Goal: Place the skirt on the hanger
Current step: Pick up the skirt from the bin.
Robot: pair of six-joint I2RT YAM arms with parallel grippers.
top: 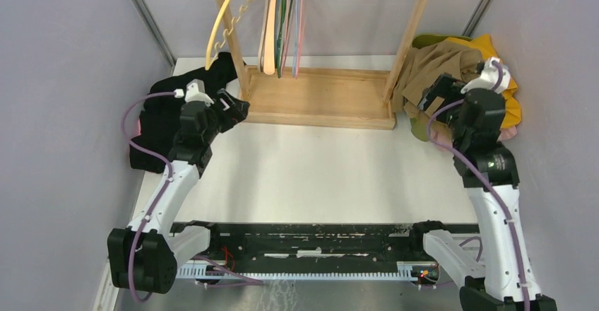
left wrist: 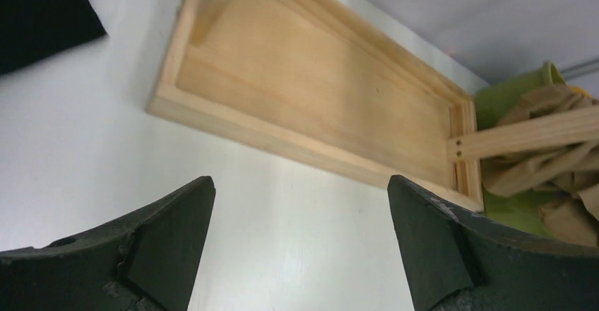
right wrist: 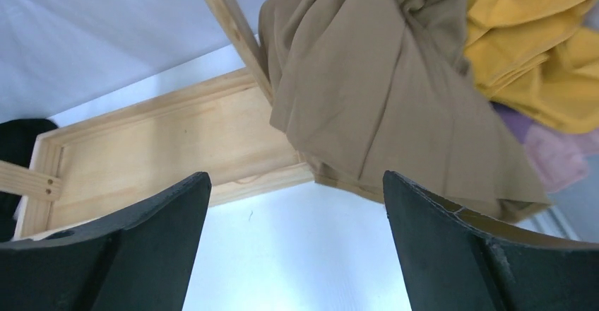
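While both jaw pairs stand spread and empty, the right gripper point(right wrist: 297, 247) faces the crumpled tan fabric skirt point(right wrist: 381, 78), slumped on a yellow-and-pink clothes heap point(right wrist: 523, 35) against the pale wooden rack point(right wrist: 233, 28): looks lined up for a pick. The left gripper point(left wrist: 300, 247) hovers near the rack's tray base point(left wrist: 311, 92), likely kept free for the coloured hangers point(top: 272, 35) overhead.
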